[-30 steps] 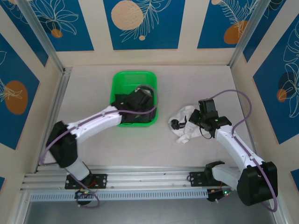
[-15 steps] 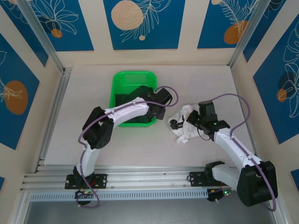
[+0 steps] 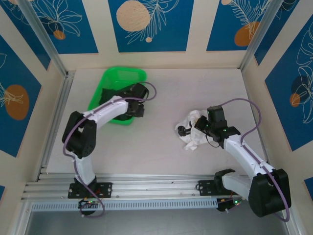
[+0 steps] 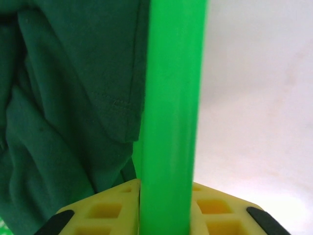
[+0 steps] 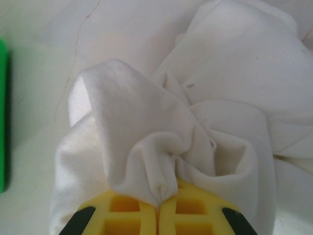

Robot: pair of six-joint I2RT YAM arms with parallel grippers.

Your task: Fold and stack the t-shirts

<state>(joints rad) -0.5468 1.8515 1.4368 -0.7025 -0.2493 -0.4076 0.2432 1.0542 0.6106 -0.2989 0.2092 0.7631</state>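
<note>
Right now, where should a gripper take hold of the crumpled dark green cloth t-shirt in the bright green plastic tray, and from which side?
Probably the stitched hem of the dark green t-shirt, folded just inside the bright green plastic tray rim. Come from above, inside the rim: the tray wall blocks a sideways approach, and the hem gives a firm edge to pinch.

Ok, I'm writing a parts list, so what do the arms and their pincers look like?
The left arm and right arm have white shells, black joints and a looping purple cable each. The left pincer and right pincer have yellow fingers with square grid pockets and black corners.
</note>
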